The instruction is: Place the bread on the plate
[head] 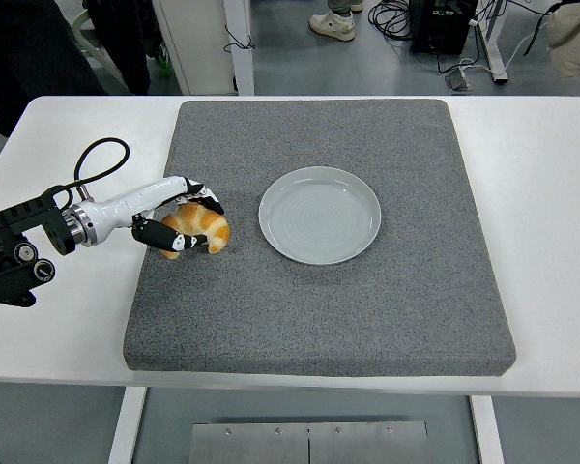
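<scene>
A golden-brown croissant [203, 229] lies on the grey mat [367, 309], left of the middle. My left hand [177, 217] comes in from the left edge and its fingers [205, 198] are curled around the croissant, with the thumb at its near side. The bread still rests on the mat. A pale round plate [320, 215] sits empty on the mat, a short way to the right of the bread. My right arm does not show.
The mat covers most of the white table [541, 193]. A black cable [101, 159] loops above my left forearm. People's legs and shoes show at the top beyond the table's far edge.
</scene>
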`<move>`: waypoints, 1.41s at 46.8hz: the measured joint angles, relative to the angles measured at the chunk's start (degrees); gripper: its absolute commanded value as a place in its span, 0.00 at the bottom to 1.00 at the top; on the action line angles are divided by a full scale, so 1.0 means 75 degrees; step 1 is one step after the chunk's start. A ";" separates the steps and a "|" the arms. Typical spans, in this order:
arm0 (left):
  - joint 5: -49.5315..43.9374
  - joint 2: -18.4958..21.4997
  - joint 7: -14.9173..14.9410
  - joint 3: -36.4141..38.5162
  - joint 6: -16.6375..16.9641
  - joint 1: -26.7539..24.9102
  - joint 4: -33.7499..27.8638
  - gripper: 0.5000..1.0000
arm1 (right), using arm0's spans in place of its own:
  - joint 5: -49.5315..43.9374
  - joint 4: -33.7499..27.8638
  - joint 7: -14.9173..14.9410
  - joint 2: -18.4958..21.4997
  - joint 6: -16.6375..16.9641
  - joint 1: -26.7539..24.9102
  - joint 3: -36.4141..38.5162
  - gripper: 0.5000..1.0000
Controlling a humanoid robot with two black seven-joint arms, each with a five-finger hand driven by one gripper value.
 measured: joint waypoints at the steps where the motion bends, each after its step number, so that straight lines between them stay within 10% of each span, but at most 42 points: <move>1: 0.0000 0.0004 0.0000 0.0000 0.0000 -0.0007 0.0000 0.00 | 0.0000 0.0000 0.0000 0.0000 0.0000 0.0000 0.0000 1.00; 44: -0.0047 0.0802 -0.0209 0.0000 -0.0588 -0.2424 0.0508 0.00 | 0.0000 0.0000 0.0000 0.0000 -0.0003 -0.0012 0.0000 1.00; 66: -0.0272 -0.0288 -0.0142 0.0005 -0.0836 -0.3121 0.1455 0.00 | 0.0000 0.0000 -0.0001 0.0000 -0.0002 -0.0015 0.0000 1.00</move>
